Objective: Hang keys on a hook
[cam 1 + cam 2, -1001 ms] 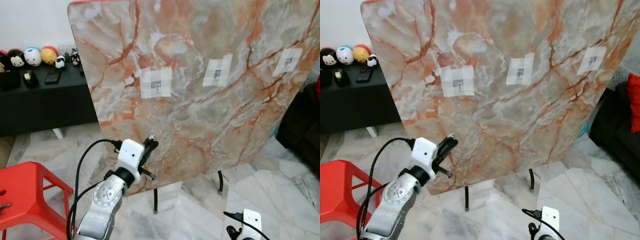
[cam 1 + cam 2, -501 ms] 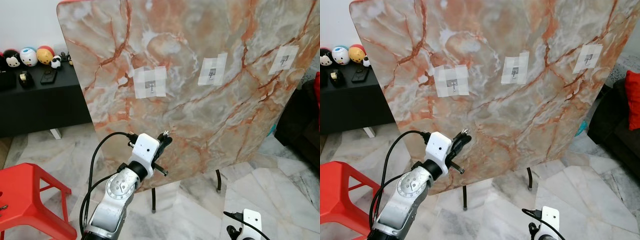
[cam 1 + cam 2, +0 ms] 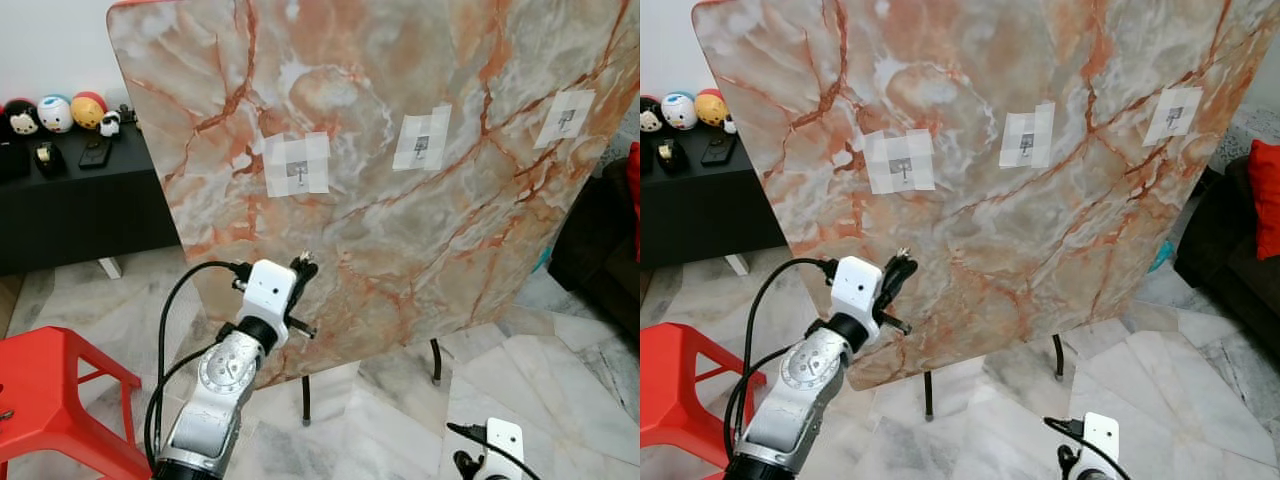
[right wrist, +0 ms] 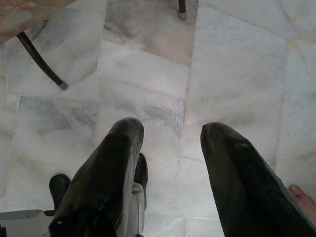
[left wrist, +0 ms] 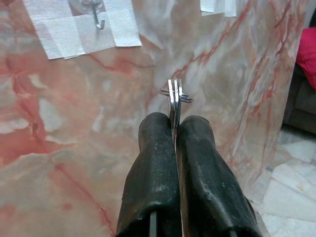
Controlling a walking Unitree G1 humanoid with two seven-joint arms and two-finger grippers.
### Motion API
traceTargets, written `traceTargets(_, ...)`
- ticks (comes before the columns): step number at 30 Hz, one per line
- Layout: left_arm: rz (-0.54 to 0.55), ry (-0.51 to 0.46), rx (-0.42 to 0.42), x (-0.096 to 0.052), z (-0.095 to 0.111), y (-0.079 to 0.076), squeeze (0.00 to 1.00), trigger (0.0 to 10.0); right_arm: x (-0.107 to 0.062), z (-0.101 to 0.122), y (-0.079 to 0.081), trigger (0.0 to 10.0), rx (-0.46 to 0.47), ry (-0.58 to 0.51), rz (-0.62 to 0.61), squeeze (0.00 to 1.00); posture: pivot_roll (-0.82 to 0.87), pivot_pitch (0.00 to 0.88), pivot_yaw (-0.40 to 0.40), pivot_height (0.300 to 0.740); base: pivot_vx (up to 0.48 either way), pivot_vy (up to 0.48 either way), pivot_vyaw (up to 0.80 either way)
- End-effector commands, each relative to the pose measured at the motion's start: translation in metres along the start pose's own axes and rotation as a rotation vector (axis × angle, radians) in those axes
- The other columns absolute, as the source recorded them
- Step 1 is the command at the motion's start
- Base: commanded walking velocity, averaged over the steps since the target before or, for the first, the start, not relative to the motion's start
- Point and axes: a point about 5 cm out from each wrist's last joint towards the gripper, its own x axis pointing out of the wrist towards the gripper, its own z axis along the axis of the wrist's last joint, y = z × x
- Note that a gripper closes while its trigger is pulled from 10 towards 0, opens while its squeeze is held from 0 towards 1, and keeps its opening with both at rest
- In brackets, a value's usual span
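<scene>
The left hand, clenched on the keys, sat below the leftmost taped hook, ring edge-on.

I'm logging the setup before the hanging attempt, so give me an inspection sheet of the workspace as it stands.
Surface: marble-pattern board tilted up on thin dark legs, on a marble tile floor.
Job's things: keys pinched in the left gripper; three hooks taped to the board, left hook, middle hook, right hook, all bare.
Clutter: nothing seen on the board.
Grippers: left gripper shut on the keys, below the left hook; right gripper open, hanging low over the floor.
Cables: black cable looping along the left arm.
Surroundings: red stool, black cabinet with toy figures.
</scene>
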Motion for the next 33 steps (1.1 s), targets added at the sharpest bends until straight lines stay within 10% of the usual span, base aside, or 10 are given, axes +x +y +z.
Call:
traceTargets(1, -0.004, 0.0, 0.007, 0.002, 0.0, -0.001, 0.0, 10.0, 0.0, 0.003, -0.003, 10.0, -0.002, -0.008, -0.012, 0.0, 0.09, 0.0, -0.062, 0.74, 0.0, 0.0, 0.0)
traceTargets(18, 0.065, -0.024, -0.008, -0.002, 0.002, 0.008, 0.0, 10.0, 0.0, 0.002, -0.004, 10.0, -0.007, -0.005, -0.014, 0.0, 0.09, 0.0, -0.061, 0.74, 0.18, 0.0, 0.0)
traceTargets(28, 0.221, -0.012, 0.034, -0.048, -0.003, 0.064, 0.0, 10.0, 0.0, 0.002, -0.005, 10.0, -0.008, -0.003, -0.019, 0.0, 0.1, 0.0, -0.064, 0.74, 0.299, 0.0, 0.0)
traceTargets(33, 0.154, -0.002, 0.038, -0.058, -0.003, 0.061, 0.0, 10.0, 0.0, 0.003, -0.006, 10.0, -0.015, -0.004, -0.017, 0.0, 0.11, 0.0, -0.072, 0.74, 0.181, 0.0, 0.0)
